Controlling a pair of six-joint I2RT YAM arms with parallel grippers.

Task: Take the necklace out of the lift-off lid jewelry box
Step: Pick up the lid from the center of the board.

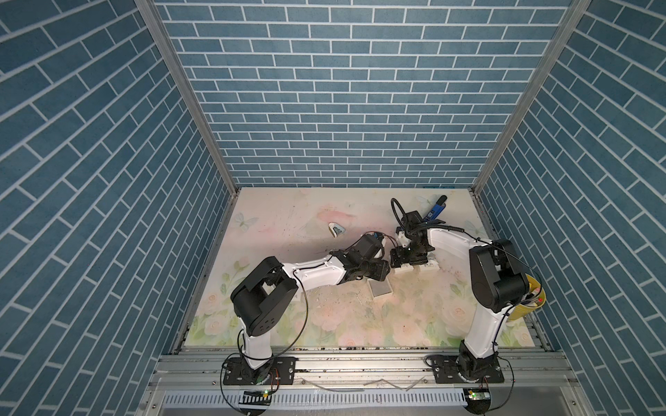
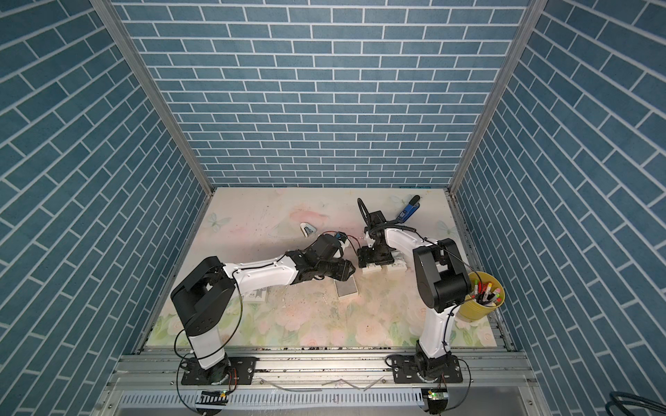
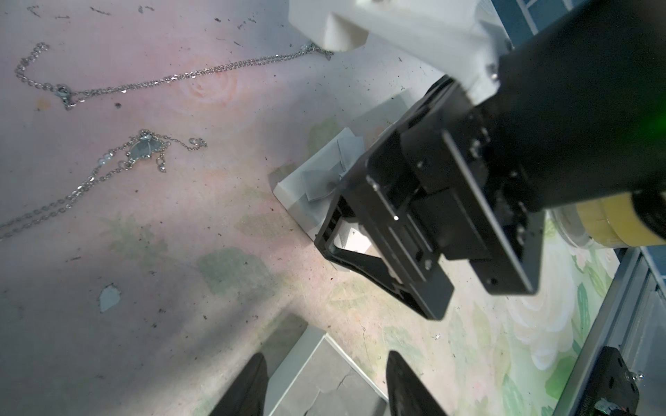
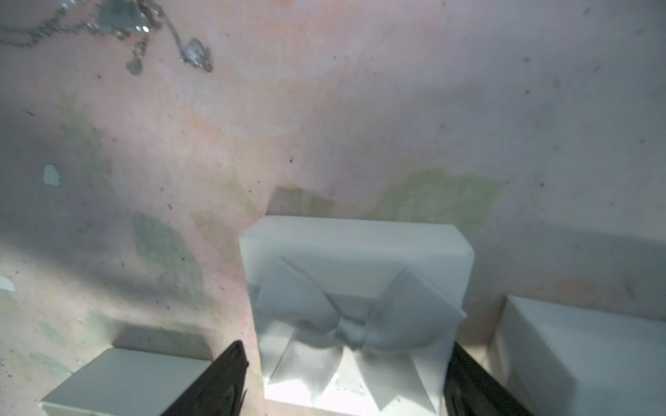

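The floral bench (image 1: 288, 216) takes up the whole cell floor, and both arms lean in over the middle of it. The left arm (image 1: 313, 273) stretches across low, and the right arm (image 1: 447, 241) folds down from its side. A yellow cup (image 2: 483, 306) full of markers sits at the bench edge next to the right arm.

The left end effector (image 3: 326, 356) has its fingers spread on either side of the open box base (image 1: 380, 288), the half with the grey insert. Honestly I can't tell if it's pinching the base or just sitting around it.

The right end effector (image 4: 346, 347) is unclenched. Its fingers straddle the white lid (image 4: 356, 273) with the bow, and there's a visible gap on one side. The lid sits flat on the bench, just beside another white box (image 4: 576, 353).

The necklace (image 3: 144, 149) is out of the box. It lies loose on the bare bench with the silver chain sprawled around the pendant, apart from both lid and base.
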